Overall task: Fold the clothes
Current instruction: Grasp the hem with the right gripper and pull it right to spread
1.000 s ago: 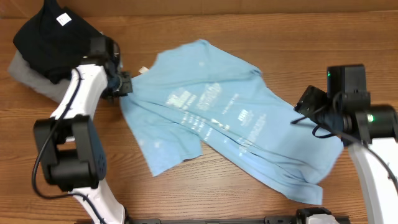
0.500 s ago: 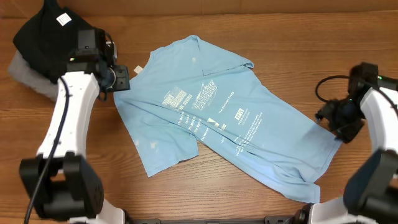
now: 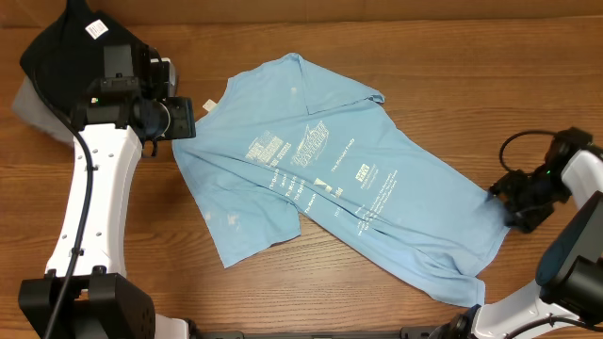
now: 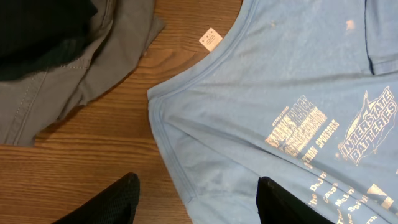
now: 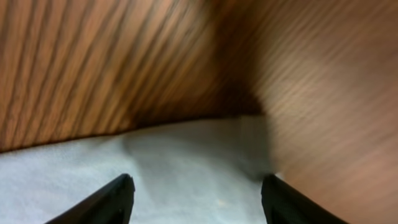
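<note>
The light sky-blue T-shirt (image 3: 330, 179) lies spread diagonally on the wooden table, lettering up, with its white neck tag (image 3: 208, 105) at the upper left. My left gripper (image 3: 184, 121) hovers open over the shirt's left shoulder edge; in the left wrist view (image 4: 196, 202) its fingers straddle the seam of the shirt (image 4: 280, 106), with the tag (image 4: 210, 39) beyond. My right gripper (image 3: 504, 205) is open, low at the shirt's right hem corner; in the right wrist view (image 5: 196, 202) blue cloth (image 5: 186, 168) lies between its fingers.
A black folded garment (image 3: 66, 56) with a white tag sits on a grey folded garment (image 3: 38, 118) at the table's top left corner, just left of my left gripper. The grey one also shows in the left wrist view (image 4: 74, 81).
My left gripper let go of the shirt's shoulder and rose well above it. My right arm swung out to the right and down to the shirt's hem corner. The shirt settled flat.
</note>
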